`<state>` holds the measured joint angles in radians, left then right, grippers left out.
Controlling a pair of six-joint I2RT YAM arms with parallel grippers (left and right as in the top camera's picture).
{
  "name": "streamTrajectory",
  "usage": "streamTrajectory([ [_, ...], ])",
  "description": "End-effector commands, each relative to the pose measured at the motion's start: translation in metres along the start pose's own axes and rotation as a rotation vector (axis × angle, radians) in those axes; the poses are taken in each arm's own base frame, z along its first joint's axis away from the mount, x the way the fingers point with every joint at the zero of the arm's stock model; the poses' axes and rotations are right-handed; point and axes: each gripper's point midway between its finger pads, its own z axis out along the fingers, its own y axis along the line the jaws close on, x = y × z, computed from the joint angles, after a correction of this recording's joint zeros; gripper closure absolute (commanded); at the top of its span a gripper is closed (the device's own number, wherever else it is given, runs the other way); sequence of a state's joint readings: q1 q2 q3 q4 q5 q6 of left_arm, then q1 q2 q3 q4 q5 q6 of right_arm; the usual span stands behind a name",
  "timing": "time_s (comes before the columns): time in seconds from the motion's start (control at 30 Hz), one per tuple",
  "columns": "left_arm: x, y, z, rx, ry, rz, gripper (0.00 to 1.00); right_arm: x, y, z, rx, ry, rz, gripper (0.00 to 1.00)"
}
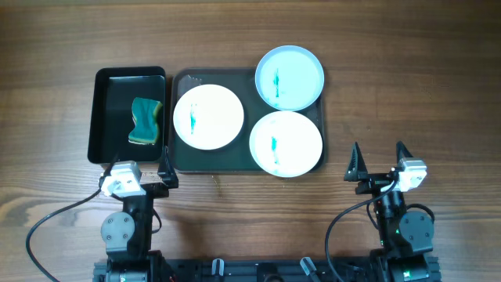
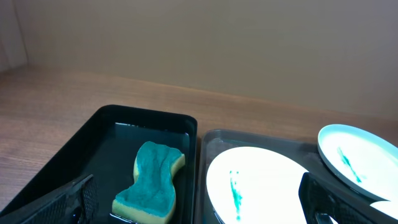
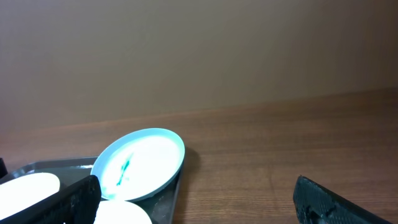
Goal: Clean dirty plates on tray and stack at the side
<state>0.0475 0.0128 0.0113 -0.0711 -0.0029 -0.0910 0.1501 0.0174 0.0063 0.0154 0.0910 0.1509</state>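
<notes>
Three smeared plates [image 1: 207, 116] on tray [image 1: 188, 161], wood-grain table [image 1: 391, 63], beige wall [image 2: 217, 43], left pincer [image 2: 196, 183] and right pincer [image 1: 378, 149] spread wide, empty

- Overhead is looking straight down on the whole table [image 1: 407, 70].
- Left wrist is peering low, close, across bin [image 2: 149, 114] and tray [image 2: 267, 139].
- Right wrist is viewing low too, sharing the pale blue plate [image 3: 140, 162].

In the left wrist view the left plate [image 2: 261, 177] runs off the bottom edge, the blue plate [image 2: 357, 155] runs off the right, and the near plate [image 2: 382, 206] shows only as a sliver. The right wrist view also cuts the left plate and near plate to slivers. Overhead, the blue plate covers the far right corner of the tray [image 1: 227, 162].
</notes>
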Motion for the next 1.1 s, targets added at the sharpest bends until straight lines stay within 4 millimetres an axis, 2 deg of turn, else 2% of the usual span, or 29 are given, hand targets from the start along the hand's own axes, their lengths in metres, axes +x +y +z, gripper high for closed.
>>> streamTrajectory([
  [0.0, 0.000, 0.002, 0.000, -0.014, -0.007, 0.017, 0.00, -0.003, -0.002, -0.001, 0.012, -0.017, -0.017, 0.00],
  [0.47, 0.000, 0.002, 0.000, -0.014, -0.008, 0.017, 0.00, -0.002, 0.001, -0.001, -0.002, -0.010, -0.015, 0.00],
  [0.67, -0.005, -0.011, -0.001, 0.059, -0.022, 0.006, 0.00, -0.003, -0.001, 0.000, 0.011, -0.014, -0.016, 0.00],
  [0.77, -0.012, -0.017, -0.002, 0.089, -0.039, 0.007, 0.00, -0.015, 0.012, -0.001, -0.063, -0.057, -0.016, 0.00],
  [0.9, -0.031, -0.020, -0.007, 0.089, -0.024, 0.007, 0.00, -0.041, 0.023, -0.005, -0.114, -0.107, -0.033, 0.00],
  [1.07, -0.056, -0.025, -0.008, 0.077, 0.077, 0.005, 0.00, -0.070, 0.039, -0.006, -0.172, -0.094, -0.096, 0.00],
])
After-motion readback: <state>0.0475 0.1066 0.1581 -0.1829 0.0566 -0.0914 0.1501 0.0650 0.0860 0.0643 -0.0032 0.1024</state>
